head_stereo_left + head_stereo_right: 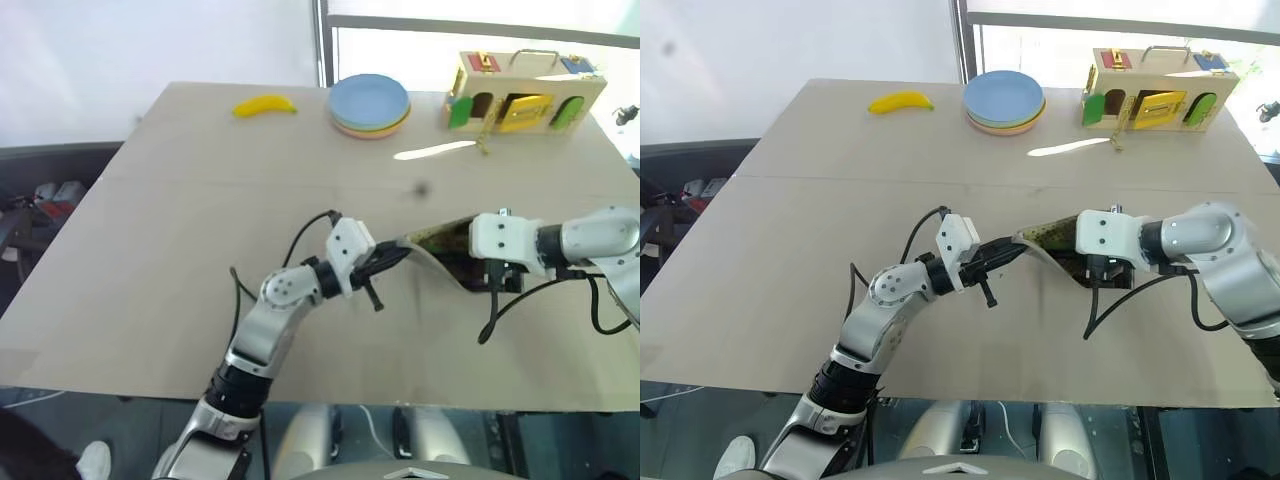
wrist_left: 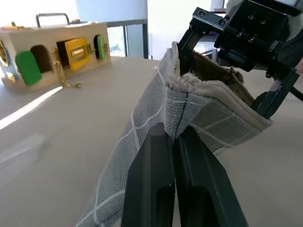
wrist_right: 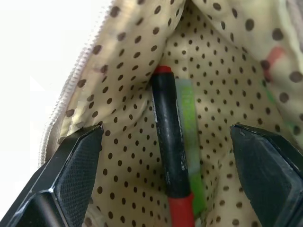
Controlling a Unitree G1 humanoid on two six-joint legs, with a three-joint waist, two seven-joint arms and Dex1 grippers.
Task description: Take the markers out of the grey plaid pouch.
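On the broad tan table [image 1: 180,250] the grey plaid pouch [image 2: 142,137] sits just toward three o'clock of centre, between the two arms, its mouth held open and raised off the surface. Judging by how things lie, the task is at its opening stage: the pouch is unzipped and spread, but both markers remain inside and nothing has been lifted out. In the right wrist view the black marker [image 3: 168,142] with red ends lies along the dotted tan lining, and the light green marker [image 3: 189,137] lies touching it on one side, partly hidden beneath it. The left gripper [image 1: 385,265] reaches level from seven o'clock toward the pouch, forearm angled up across the table, its two black fingers pressed together on a fold of the pouch's edge. The right gripper [image 3: 165,165] comes in from three o'clock and points into the mouth, its fingers spread wide on either side of the markers and, as far as this close view allows, touching neither. What is left is closing on one marker, drawing it out, then repeating for the second.
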